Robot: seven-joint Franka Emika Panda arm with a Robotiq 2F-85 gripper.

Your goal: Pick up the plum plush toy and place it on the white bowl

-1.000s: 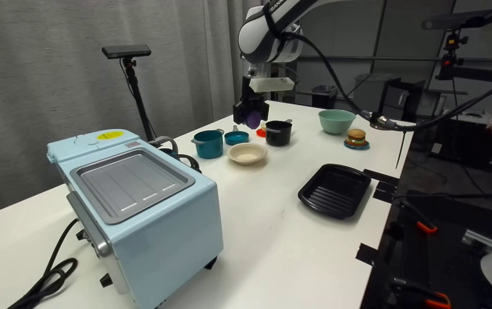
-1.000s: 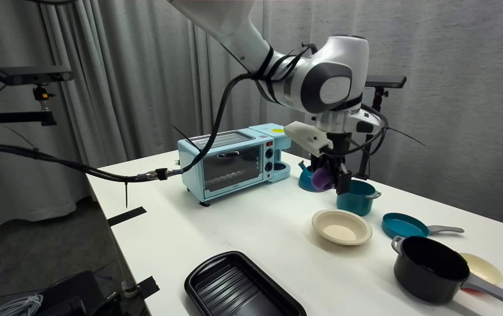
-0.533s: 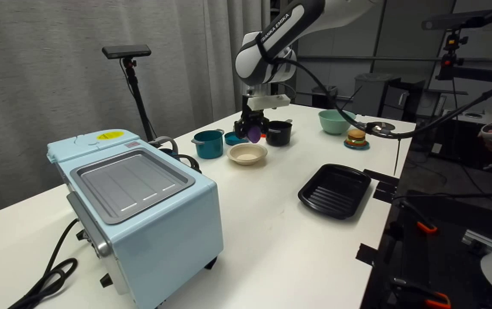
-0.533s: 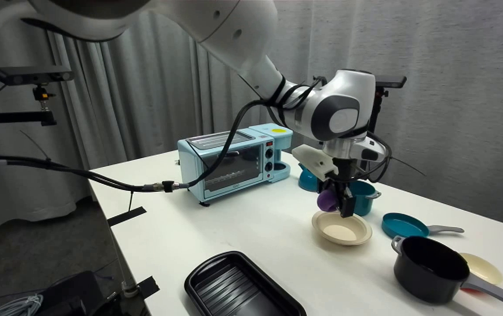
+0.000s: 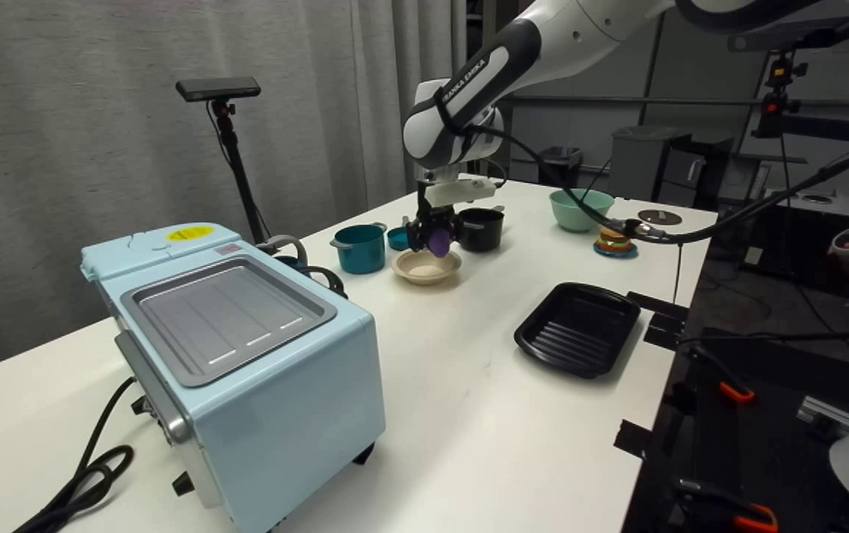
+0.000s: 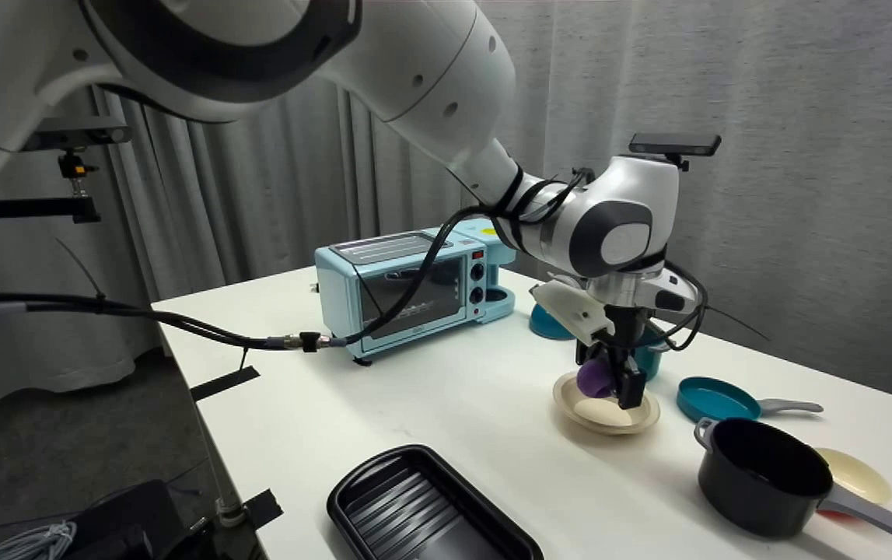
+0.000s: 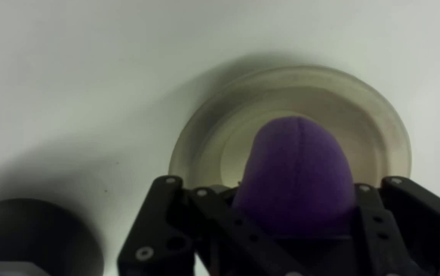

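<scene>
Toaster oven (image 5: 294, 407): caught close up at left, in an exterior view, from above the oven's end of the white table (image 5: 498, 444), looking down the tabletop's length alongside the curtain (image 5: 98, 141).
Black pot (image 6: 760, 482): taken at nearer range, in an exterior view, from the pot's end of the layout, slightly raised, facing slantwise back toward the oven's glass door (image 6: 446, 299) and the curtain beyond.
White bowl (image 7: 300, 78): viewed from nearly straight overhead in the wrist view, at closest range, past purple toy (image 7: 300, 161) and, along the bottom edge, gripper (image 7: 295, 199); shared with both exterior views, at a slant there and farther off.
Black tray (image 5: 578, 329): common to both exterior views, together with oven, pot, curtain and robot arm (image 6: 430, 47).
</scene>
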